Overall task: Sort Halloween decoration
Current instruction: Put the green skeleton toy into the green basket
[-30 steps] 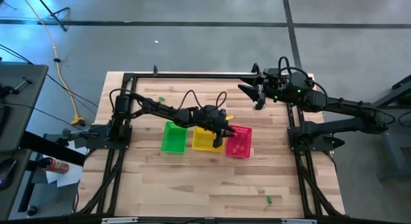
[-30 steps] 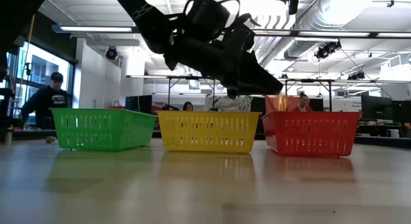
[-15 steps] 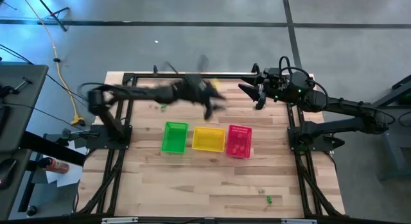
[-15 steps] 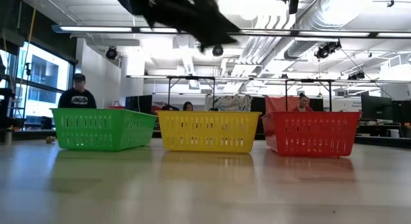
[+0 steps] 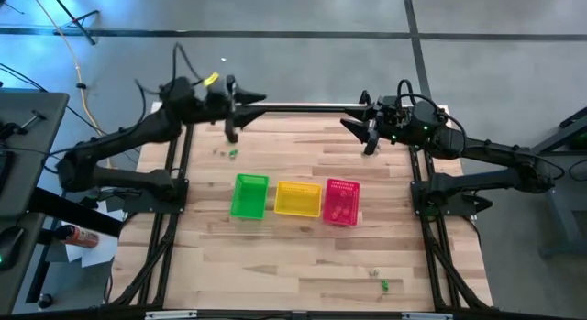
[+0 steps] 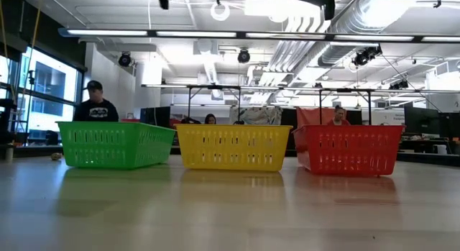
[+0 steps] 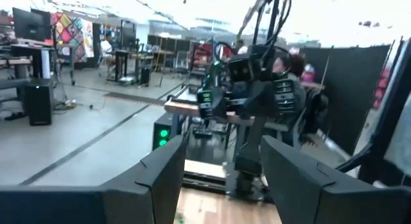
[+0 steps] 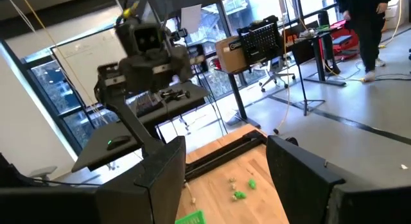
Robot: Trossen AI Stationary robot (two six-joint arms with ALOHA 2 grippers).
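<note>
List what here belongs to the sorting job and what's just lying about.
Job:
green trinkets at the table's far left
green trinket near the front edge
green basket, yellow basket, pink basket

Lying about:
yellow cable on the floor
orange bottle beside the table

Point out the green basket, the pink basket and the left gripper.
green basket [image 5: 249,196]: high view, on its floor.
pink basket [image 5: 341,202]: high view, on its inside.
left gripper [image 5: 231,131]: high view, between its open fingertips, near the table's far left edge.
</note>
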